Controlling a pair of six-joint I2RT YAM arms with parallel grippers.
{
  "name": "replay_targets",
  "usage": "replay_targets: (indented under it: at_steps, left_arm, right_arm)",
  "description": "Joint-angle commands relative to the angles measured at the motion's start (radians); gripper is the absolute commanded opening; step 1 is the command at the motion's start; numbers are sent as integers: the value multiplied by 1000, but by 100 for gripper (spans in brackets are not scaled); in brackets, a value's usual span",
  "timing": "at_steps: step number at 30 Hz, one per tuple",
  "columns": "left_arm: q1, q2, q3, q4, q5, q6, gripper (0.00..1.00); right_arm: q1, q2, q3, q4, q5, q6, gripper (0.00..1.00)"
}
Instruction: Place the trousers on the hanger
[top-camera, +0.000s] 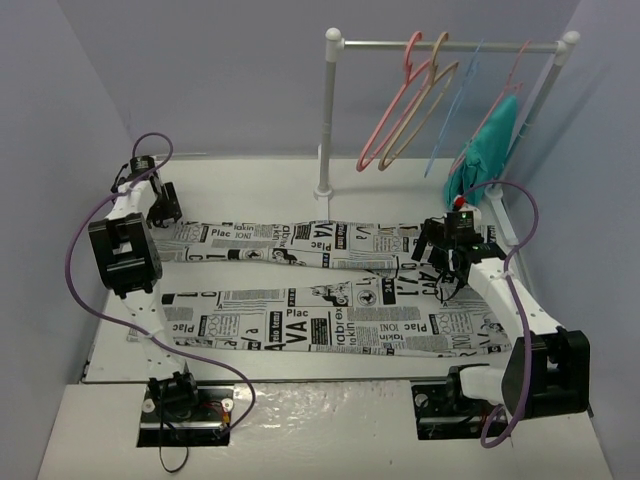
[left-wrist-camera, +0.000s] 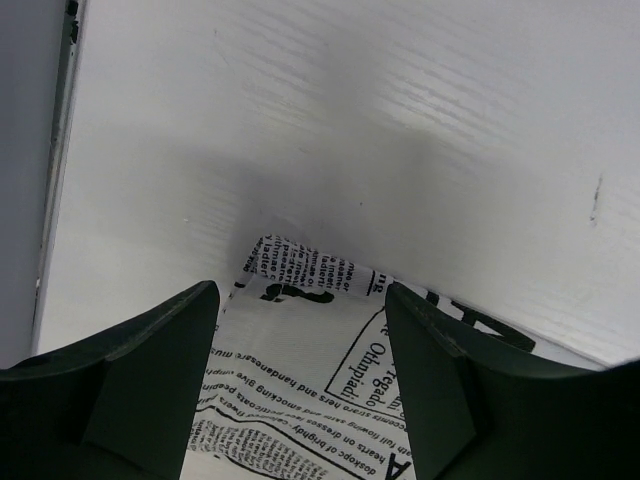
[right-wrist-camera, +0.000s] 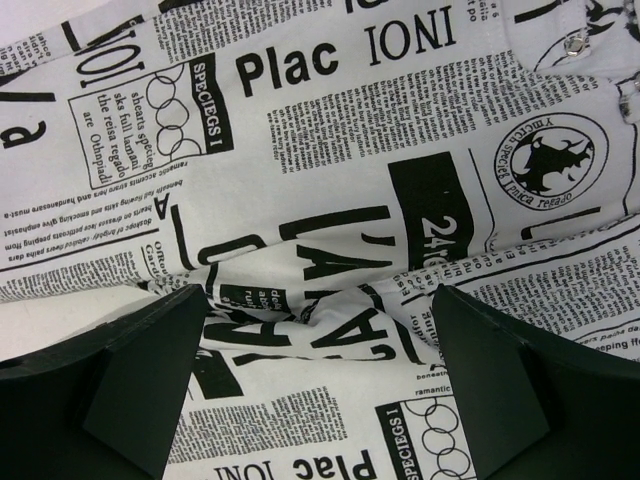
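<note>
a: we'd call this a robot lab, not a home.
b: agreed. we see a small garment rail (top-camera: 450, 45) on a white table (top-camera: 250, 190), with plain lilac walls (top-camera: 200, 80) behind the rail and to both sides of it.
a: in front of the rail we see a left arm (top-camera: 125, 255) and a right arm (top-camera: 510, 300) fixed down, purple cables (top-camera: 70, 258) looping off them.
b: and a teal garment (top-camera: 490, 140) hangs from the rail.

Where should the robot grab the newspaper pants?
Probably from above, at both ends: the trousers lie flat on the table, so only a top-down pinch works. The left gripper sits open over a leg cuff, the right gripper open near the waist end.
</note>
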Motion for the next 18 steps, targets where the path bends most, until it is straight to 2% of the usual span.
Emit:
replay_targets:
  at_steps: [1, 5, 8, 12, 14, 15, 18]
  left_arm:
    - [10, -5, 69, -20, -25, 49, 64]
    - [7, 25, 58, -30, -7, 53, 64]
    - [4, 21, 23, -18, -6, 47, 60]
    - [5, 16, -23, 10, -4, 45, 32]
    - [5, 27, -19, 7, 0, 45, 6]
    - [5, 31, -12, 4, 2, 47, 0]
    - [5, 34, 3, 1, 5, 48, 0]
  right_arm:
    - [6, -24, -8, 47, -13, -18, 94]
    - [6, -13, -3, 55, -11, -11, 94]
    - [7, 7, 18, 57, 9, -20, 94]
    - [9, 59, 67, 75, 20, -34, 92]
    - [25, 105, 106, 87, 5, -41, 88]
    - [41, 123, 119, 90, 2, -46, 85]
    - [106, 181, 141, 104, 10, -72, 76]
